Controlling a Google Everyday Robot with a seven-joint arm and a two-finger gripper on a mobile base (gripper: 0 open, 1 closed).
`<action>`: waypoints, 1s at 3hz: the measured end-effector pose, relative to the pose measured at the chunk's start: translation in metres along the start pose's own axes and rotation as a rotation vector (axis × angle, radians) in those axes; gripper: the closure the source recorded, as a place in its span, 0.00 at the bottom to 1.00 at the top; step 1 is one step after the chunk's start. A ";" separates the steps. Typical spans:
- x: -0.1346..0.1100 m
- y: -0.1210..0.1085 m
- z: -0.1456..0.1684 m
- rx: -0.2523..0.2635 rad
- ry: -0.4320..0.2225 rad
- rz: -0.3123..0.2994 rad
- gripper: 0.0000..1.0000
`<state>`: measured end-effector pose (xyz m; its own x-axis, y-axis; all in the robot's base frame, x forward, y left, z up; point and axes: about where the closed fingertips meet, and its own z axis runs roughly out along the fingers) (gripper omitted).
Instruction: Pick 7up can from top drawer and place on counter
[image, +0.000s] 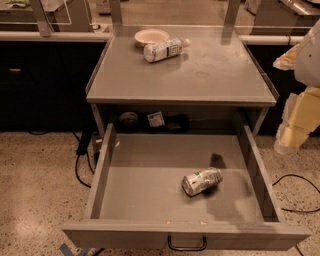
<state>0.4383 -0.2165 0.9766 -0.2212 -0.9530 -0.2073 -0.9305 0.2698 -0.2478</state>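
Note:
The 7up can (201, 181) lies on its side on the floor of the open top drawer (145, 197), right of centre, one shiny round end facing front left. The drawer is pulled fully out, with its dark curved handle (187, 246) at the front. The counter (210, 75) sits above and behind it. My gripper (294, 129), pale yellow below a white arm, hangs at the right edge of the view. It is outside the drawer's right wall, above the floor and well apart from the can.
A clear plastic bottle (165, 50) lies on the counter's far side next to a pale bowl (151, 36). Small items (156, 119) sit in the recess behind the drawer. Black cables (80, 172) lie on the speckled floor on both sides. A pale worktop with posts (45, 35) runs behind.

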 end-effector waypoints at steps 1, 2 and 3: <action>0.002 -0.001 0.012 0.006 -0.007 0.002 0.00; 0.016 0.005 0.062 -0.013 -0.028 0.019 0.00; 0.024 0.011 0.115 -0.030 -0.055 0.035 0.00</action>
<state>0.4560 -0.2203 0.8600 -0.2380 -0.9337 -0.2677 -0.9310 0.2978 -0.2110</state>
